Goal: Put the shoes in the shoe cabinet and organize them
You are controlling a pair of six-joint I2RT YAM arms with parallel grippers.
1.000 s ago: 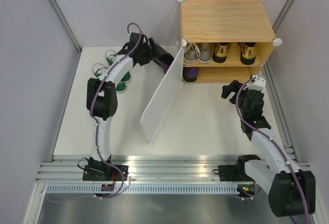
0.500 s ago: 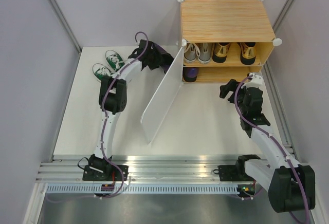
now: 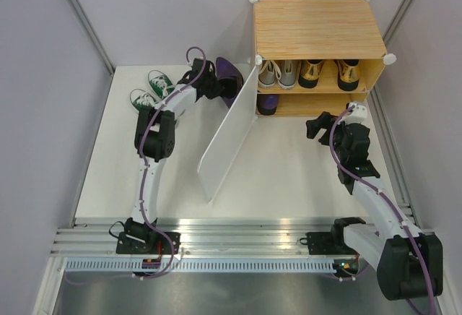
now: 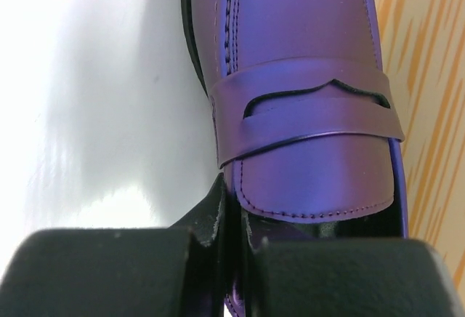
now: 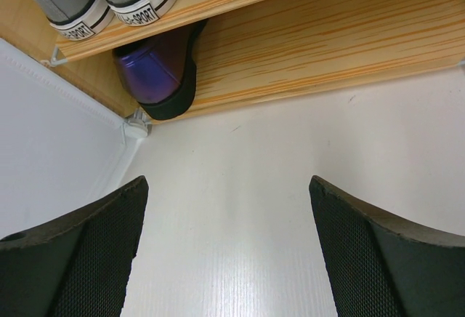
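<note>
Two pairs fill the upper shelf of the shoe cabinet (image 3: 317,26) at the far right corner: grey sneakers (image 3: 278,74) and gold shoes (image 3: 329,74). One purple shoe (image 3: 268,103) lies below. Unplaced, the green sneakers (image 3: 154,91) wait near the far left corner. By the far edge the left gripper (image 4: 236,238) pinches the second purple shoe (image 4: 305,77); the right gripper (image 5: 225,211) hangs spread.

White-linked arms (image 3: 146,185) with black joints (image 3: 154,133), purple cables (image 3: 190,52), black textured fingers (image 5: 80,255).

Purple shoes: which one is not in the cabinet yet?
The glossy purple loafer gripped by the left tool, beside the white door; its mate sits on the bamboo cabinet's lower shelf.
</note>
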